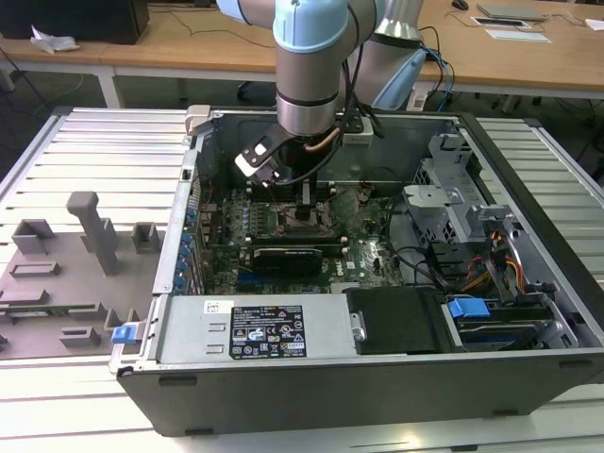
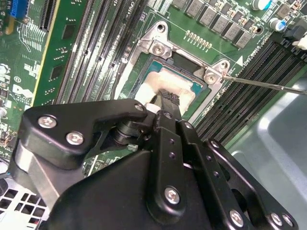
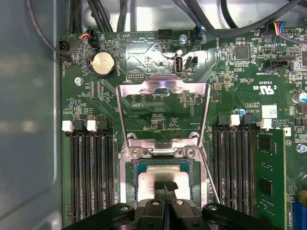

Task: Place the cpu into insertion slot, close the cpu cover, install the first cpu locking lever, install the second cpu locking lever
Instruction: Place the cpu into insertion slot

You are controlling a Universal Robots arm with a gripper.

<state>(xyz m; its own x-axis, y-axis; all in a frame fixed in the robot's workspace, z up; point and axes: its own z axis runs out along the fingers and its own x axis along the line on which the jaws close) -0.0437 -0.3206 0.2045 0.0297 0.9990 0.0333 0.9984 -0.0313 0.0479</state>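
The cpu [image 3: 145, 184] lies flat in the insertion slot [image 1: 300, 221], its pale metal top [image 2: 154, 86] showing in both wrist views. My gripper [image 3: 165, 185] hangs straight over it with its black fingers pressed together, tips [image 2: 169, 97] at or just above the chip's top; whether they touch it is unclear. The cpu cover [image 3: 163, 88] is swung open and stands tilted up from the socket's hinge screws. A thin wire locking lever [image 3: 209, 168] stands free beside the socket [image 2: 268, 85].
Black memory slots [image 3: 91, 167] flank the socket on both sides [image 3: 235, 163]. The open computer case [image 1: 311, 373] walls in the board, with cables [image 3: 201, 24] along its far edge and a drive cage [image 1: 453, 203] to the exterior view's right. A grey parts fixture [image 1: 66, 274] sits outside.
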